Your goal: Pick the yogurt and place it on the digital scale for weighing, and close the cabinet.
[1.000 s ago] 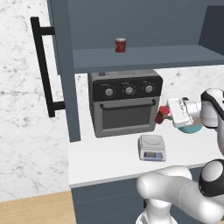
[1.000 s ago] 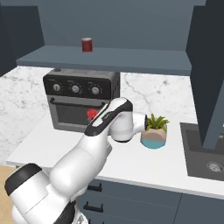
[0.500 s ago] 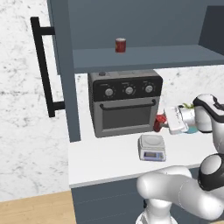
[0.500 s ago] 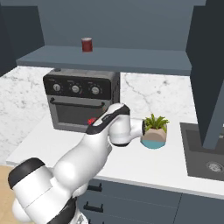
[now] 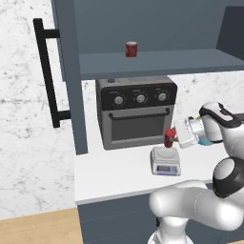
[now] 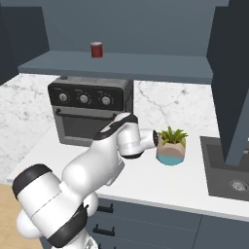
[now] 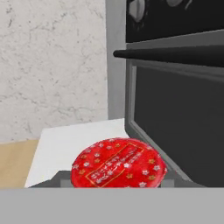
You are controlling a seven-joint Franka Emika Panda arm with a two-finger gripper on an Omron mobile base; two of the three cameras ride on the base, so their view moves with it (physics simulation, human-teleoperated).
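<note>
Dark red yogurt (image 5: 169,138), its brighter lid dotted with tiny stars, sits clamped between the jaws of the gripper (image 5: 170,138), just above the light-grey scale (image 5: 165,161).

The left base view looks forward and down from behind the arm's left. The right base view does likewise from its right. Both share the toaster oven (image 5: 137,110), the white counter (image 5: 109,174) and the cabinet (image 5: 152,28) shelf. The hand view sits close beside the oven's door, just above the yogurt (image 7: 119,163) lid.
</note>
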